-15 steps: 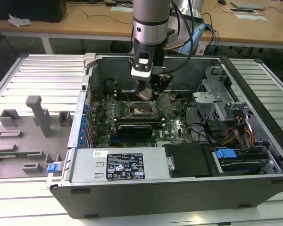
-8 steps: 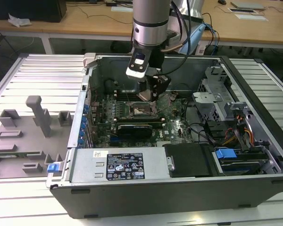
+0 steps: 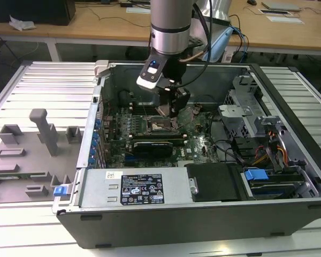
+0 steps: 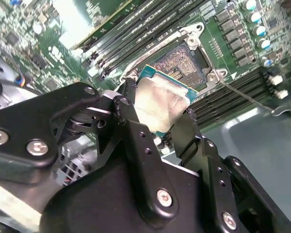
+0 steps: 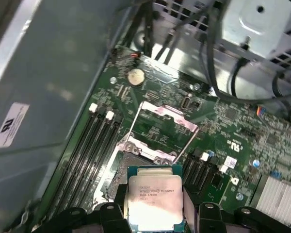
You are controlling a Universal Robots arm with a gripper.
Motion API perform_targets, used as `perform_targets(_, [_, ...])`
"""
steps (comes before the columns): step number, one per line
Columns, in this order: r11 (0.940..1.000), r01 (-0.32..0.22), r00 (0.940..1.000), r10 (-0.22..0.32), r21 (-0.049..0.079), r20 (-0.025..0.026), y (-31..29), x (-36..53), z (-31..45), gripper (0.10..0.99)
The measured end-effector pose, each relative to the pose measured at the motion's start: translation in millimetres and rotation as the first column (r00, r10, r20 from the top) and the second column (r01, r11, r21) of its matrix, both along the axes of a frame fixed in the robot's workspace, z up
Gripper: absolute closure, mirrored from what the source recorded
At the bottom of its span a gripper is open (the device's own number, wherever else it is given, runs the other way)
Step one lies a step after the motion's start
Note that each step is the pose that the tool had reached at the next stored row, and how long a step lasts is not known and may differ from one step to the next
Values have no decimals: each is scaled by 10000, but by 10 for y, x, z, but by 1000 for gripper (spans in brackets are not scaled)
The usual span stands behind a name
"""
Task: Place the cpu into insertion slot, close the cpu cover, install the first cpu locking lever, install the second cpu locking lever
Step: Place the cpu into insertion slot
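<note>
We see the black two-fingered gripper (image 3: 170,107) reaching down into the open grey metal computer case (image 3: 203,230), over the middle of the green motherboard (image 3: 200,142) and above the insertion slot (image 3: 159,126), a square dark-framed socket. From the exterior view alone we cannot make out what it carries. Both wrist views settle that: the black fingers (image 4: 136,141) are pinched on two opposite edges of the cpu (image 4: 160,104), a small flat square chip with a pale silver face on a green-edged base. The second wrist view shows the socket's brownish contact field lying bare beyond the chip, so the cpu is held over the slot and is not seated in it, and it hides one corner of the socket. The first wrist view adds the cpu cover (image 5: 167,111), a thin silver-grey metal frame with a central window, which stands swung open at the socket's edge away from the gripper. A round silver coin cell (image 5: 136,76) sits further along the board. Long black memory slots (image 5: 87,145) flank the socket on both sides. The exterior view shows a long black rectangular card (image 3: 152,144) lying across the board just beside the socket.
</note>
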State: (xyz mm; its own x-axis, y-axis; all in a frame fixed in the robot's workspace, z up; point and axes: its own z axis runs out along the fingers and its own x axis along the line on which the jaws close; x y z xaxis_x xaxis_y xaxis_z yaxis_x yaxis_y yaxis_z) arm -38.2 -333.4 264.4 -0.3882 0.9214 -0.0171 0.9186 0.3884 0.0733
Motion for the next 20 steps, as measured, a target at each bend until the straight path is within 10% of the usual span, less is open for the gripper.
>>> perform_targets(9, [9841,1777,9841,-1777,0,0,0,0,-52,549])
perform_targets(20, [9120,4100,9121,-4100,94,-41,0,-4,-135,549])
